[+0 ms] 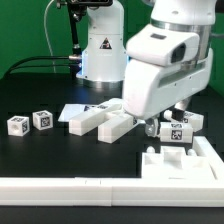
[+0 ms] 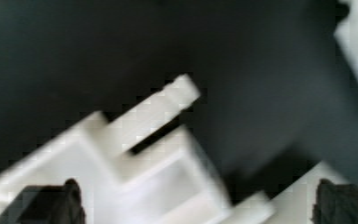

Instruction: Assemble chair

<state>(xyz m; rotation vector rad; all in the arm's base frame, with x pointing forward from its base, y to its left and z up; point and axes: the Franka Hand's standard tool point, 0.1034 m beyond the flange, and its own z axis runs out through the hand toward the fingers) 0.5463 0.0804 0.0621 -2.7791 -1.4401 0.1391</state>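
The chair lies as loose white pieces on the black table. Two small tagged blocks point(image 1: 17, 125) point(image 1: 42, 119) sit at the exterior view's left. A flat panel point(image 1: 75, 112) and blocky bars point(image 1: 112, 125) lie in the middle. Tagged pieces point(image 1: 176, 130) lie at the right, and a notched piece point(image 1: 180, 162) lies in front of them. My gripper point(image 1: 158, 122) hangs low over the tagged pieces at the right. In the blurred wrist view the gripper point(image 2: 197, 198) is open, its dark fingers point(image 2: 48, 205) wide apart, with a slotted white piece point(image 2: 140, 135) below and between them.
A long low white rail point(image 1: 90, 190) runs along the front edge. The robot base point(image 1: 100, 50) and cables stand at the back. My large white arm hides part of the right-hand pieces.
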